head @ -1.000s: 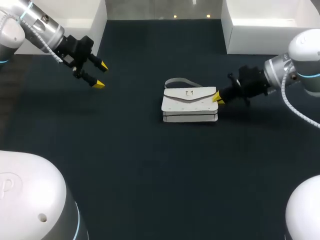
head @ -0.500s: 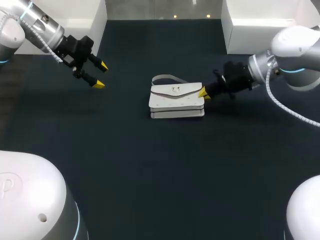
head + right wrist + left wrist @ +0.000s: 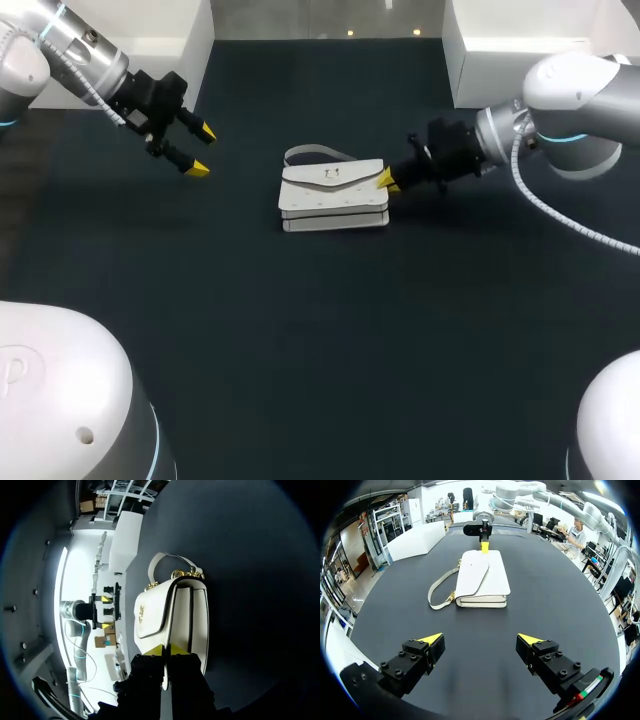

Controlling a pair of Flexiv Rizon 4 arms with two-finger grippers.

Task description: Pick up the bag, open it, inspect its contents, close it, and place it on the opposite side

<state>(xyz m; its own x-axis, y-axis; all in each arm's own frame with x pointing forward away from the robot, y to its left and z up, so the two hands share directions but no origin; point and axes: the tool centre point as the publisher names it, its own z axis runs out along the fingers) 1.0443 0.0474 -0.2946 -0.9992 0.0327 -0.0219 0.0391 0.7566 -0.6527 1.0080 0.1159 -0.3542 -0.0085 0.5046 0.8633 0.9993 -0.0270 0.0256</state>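
The left end effector [image 3: 201, 150] hangs spread wide near the table's far-left corner; the right end effector [image 3: 385, 181], fingers pressed together, reaches mid-table.

Head camera looks down from above and behind. Left wrist camera, well back at ten o'clock, faces the bag [image 3: 482, 580]; right wrist camera — seemingly touching it — looks in from three o'clock. All share it.

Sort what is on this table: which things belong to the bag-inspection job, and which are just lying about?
Belong to the job:
bag, lying flat mid-table
right pincer, shut on the bag's end
left pincer, open, apart from the bag

Just lying about:
left box, white, at the far corner
right box, white, at the other far corner
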